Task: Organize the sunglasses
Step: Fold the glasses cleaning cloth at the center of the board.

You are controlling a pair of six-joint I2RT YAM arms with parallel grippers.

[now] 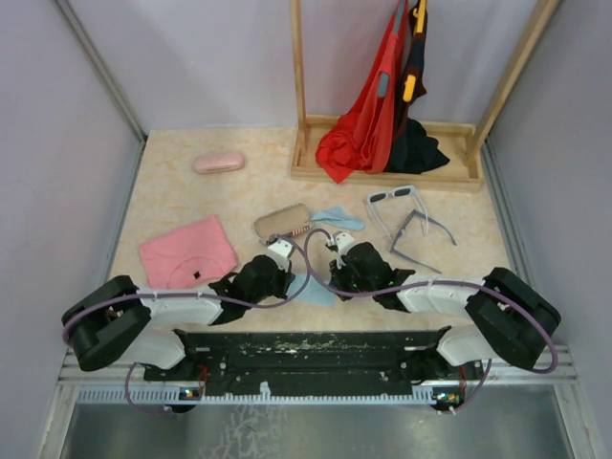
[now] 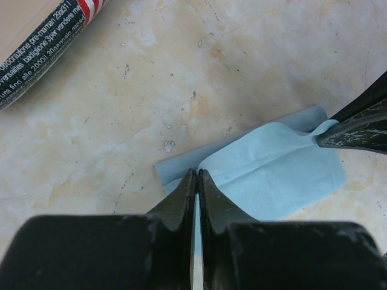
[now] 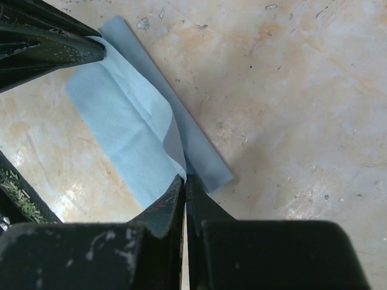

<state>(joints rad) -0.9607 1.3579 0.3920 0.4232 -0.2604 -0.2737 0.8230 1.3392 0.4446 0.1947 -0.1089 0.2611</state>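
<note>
left gripper (image 2: 197, 175) and right gripper (image 3: 184, 180) both clamped on opposite ends of the blue cloth (image 2: 272, 175) on the table (image 1: 182, 196). White sunglasses (image 1: 392, 195) and grey sunglasses (image 1: 417, 239) lie side by side further right, clear of both arms

White-framed sunglasses (image 1: 394, 196) and thin grey-framed glasses (image 1: 421, 239) lie just beside each other on the marbled table (image 1: 172, 191). The left arm (image 1: 182, 308) and right arm (image 1: 430, 292) meet over a light-blue cloth (image 1: 316, 292), near a tan case (image 1: 282, 222).
</note>
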